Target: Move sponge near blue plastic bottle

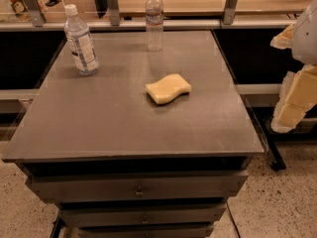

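Observation:
The pale yellow sponge [168,89] lies flat on the dark table [99,128], a little right of the middle. The blue plastic bottle [81,40], with a white cap and a large printed label, stands upright at the table's far left. My gripper [295,95] hangs at the right edge of the view, beyond the table's right side, well away from the sponge and holding nothing that I can see.
A slimmer clear bottle [154,20] with a narrow label band stands upright at the table's far edge, centre. A shelf rail with metal posts [114,6] runs behind the table. Drawers [138,187] sit under the tabletop, with speckled floor below.

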Robot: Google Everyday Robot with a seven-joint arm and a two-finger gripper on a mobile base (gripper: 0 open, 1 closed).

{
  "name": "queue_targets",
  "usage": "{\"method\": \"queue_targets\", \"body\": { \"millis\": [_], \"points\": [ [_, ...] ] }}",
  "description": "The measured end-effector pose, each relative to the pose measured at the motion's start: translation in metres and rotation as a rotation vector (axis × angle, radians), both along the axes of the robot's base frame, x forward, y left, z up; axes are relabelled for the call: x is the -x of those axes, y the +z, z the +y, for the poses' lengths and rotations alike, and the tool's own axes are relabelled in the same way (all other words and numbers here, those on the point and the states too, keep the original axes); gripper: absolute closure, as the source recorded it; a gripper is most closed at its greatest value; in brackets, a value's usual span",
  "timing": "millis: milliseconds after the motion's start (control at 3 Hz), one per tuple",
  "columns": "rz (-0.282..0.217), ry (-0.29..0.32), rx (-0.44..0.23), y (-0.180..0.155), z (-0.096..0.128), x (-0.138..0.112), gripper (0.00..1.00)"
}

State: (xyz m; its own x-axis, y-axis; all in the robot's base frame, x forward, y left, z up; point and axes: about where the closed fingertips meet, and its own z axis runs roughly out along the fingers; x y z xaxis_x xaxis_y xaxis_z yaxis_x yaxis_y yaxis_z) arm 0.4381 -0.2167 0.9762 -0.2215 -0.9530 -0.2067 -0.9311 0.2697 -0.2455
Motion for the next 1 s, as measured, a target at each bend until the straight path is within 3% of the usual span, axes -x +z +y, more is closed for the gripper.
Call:
{"method": "queue_targets", "body": {
  "millis": [333, 667, 1000],
  "points": [
    [0.0, 0.0, 0.0, 0.0, 0.0, 0.0, 0.0],
    [-0.037, 0.068, 0.016, 0.0005, 0.0033, -0.0032, 0.0],
    [-0.079, 0.221, 0.026, -0.0009, 0.0062, -0.0078, 0.0]
  ]
}}
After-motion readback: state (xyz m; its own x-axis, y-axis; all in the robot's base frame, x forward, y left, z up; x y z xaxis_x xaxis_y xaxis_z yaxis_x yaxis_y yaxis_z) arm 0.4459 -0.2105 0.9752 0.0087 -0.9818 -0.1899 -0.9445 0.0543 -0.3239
